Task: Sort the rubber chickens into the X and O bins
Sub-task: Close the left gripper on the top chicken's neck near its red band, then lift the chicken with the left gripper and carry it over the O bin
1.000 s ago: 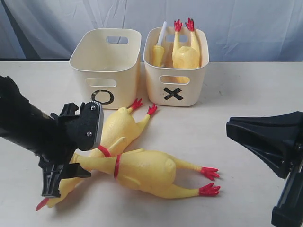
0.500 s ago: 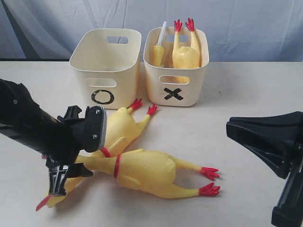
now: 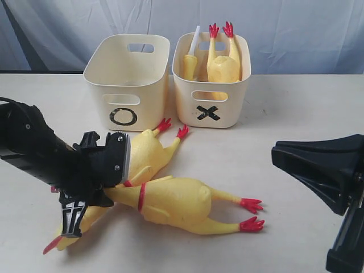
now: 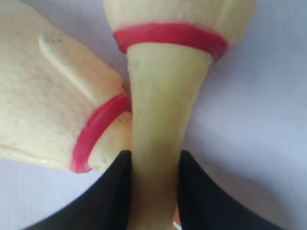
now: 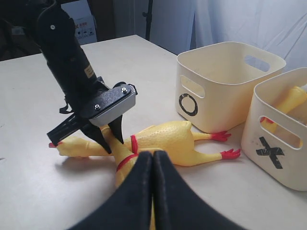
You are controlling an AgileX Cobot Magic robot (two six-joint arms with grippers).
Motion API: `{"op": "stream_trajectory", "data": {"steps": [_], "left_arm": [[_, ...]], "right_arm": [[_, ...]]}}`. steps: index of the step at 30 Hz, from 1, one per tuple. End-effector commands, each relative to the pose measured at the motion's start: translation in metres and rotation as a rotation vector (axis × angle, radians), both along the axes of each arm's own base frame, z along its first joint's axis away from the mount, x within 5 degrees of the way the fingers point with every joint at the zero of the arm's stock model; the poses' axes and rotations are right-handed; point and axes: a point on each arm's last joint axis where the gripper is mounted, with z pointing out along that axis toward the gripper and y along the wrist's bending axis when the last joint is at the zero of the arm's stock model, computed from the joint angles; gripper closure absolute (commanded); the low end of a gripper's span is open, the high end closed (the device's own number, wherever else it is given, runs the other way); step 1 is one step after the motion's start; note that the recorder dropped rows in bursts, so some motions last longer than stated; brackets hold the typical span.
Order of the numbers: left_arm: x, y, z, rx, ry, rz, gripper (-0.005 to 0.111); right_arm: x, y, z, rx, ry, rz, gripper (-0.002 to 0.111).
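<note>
**A:** Clamping what, the L gripper (image 5: 85,140)?
**B:** The neck of the nearer long yellow rubber chicken (image 3: 176,202) on the white table (image 3: 284,114) is pinched betw. its fingers. The R gripper (image 5: 152,160) fingers are pressed together.
**A:** Behind?
**B:** A 2nd yellow rubber chicken (image 3: 145,153) is laid w/ necks crossed, feet by the cream plastic O-marked bin (image 3: 96,85). Another chicken (image 3: 223,65) is stood feet-up in the X-marked bin (image 3: 187,96).

The rubber chicken (image 3: 176,205) at 6 o'clock looks rubbery, pebbled, semi-gloss yellow (its red neck band (image 4: 170,36) slightly glossier). The bins (image 3: 151,105) at 12 o'clock are smooth matt cream plastic; the bench (image 3: 284,114) is matt.
</note>
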Motion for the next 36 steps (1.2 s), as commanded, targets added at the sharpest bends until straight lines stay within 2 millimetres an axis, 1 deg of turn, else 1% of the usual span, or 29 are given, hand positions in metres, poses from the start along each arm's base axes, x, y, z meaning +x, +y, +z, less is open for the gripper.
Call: {"op": "stream_trajectory", "data": {"steps": [1, 3, 7, 12, 21, 28, 34, 36], "left_arm": [[-0.001, -0.001, -0.002, 0.003, 0.018, -0.001, 0.098], [-0.002, -0.001, -0.003, 0.004, 0.020, -0.002, 0.107], [-0.003, -0.001, -0.001, 0.003, 0.024, -0.008, 0.107], [-0.007, 0.000, 0.007, -0.007, 0.026, -0.018, 0.107], [-0.017, 0.002, 0.029, -0.042, 0.015, -0.026, 0.107], [-0.022, 0.005, 0.049, -0.079, -0.044, -0.026, 0.107], [-0.024, 0.007, 0.065, -0.140, -0.082, 0.086, 0.107], [-0.023, 0.007, 0.076, -0.175, -0.101, 0.127, 0.107]], "right_arm": [[-0.001, -0.001, -0.001, -0.002, 0.000, 0.003, 0.109], [-0.001, -0.001, -0.001, -0.002, 0.000, 0.003, 0.109], [-0.001, -0.001, -0.001, -0.002, 0.000, 0.003, 0.109], [-0.001, -0.001, -0.001, -0.002, 0.000, 0.003, 0.109], [-0.001, -0.001, -0.001, -0.002, -0.001, 0.001, 0.109], [-0.001, -0.001, -0.001, -0.002, -0.001, 0.001, 0.109], [-0.001, -0.001, -0.001, -0.002, -0.001, 0.001, 0.109], [-0.001, -0.001, -0.001, -0.002, -0.001, 0.001, 0.109]]}}
